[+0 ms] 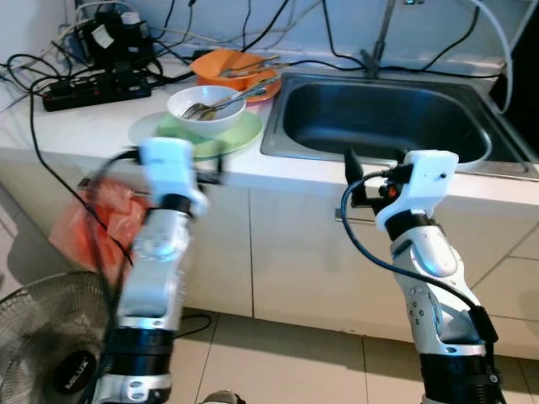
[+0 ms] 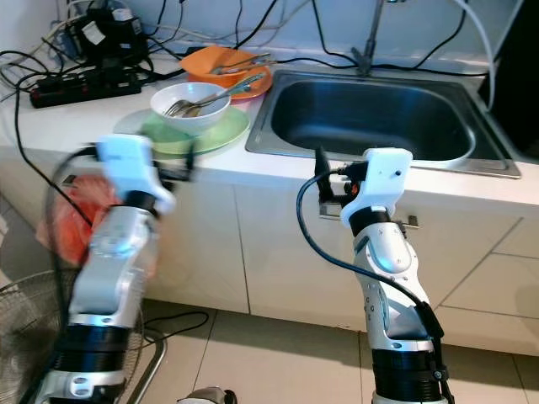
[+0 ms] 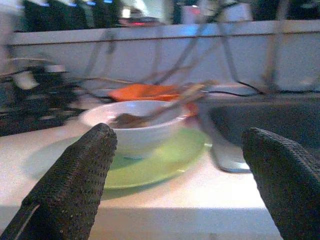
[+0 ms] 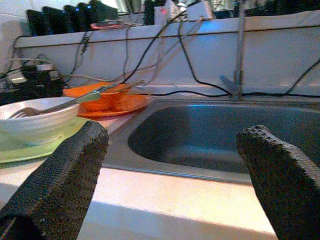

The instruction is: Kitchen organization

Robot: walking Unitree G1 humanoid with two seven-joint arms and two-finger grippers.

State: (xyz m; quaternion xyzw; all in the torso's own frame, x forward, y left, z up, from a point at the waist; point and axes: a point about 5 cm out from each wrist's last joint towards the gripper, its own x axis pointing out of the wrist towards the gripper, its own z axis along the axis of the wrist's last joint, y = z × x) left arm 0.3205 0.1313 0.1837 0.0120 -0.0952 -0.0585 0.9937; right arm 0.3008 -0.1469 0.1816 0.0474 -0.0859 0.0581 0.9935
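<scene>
Dishes stacked on the counter beside the sink, both arms raised before it.

You have a white bowl (image 1: 206, 109) holding forks (image 1: 221, 103) on a green plate (image 1: 240, 135), with an orange bowl and plate (image 1: 227, 66) just behind, all on the white counter (image 1: 84, 126) left of the steel sink (image 1: 379, 118). Your left gripper (image 3: 175, 175) faces the white bowl, fingers spread wide and holding nothing; your right gripper (image 4: 172, 170) faces the sink's front edge, likewise spread and empty. A power strip (image 1: 93, 88) and tangled cables sit at the counter's back (blurred in the left wrist view). The head views add an orange bag (image 1: 88, 223), a fan (image 1: 50, 337), pale cabinet fronts and a tiled floor below.
</scene>
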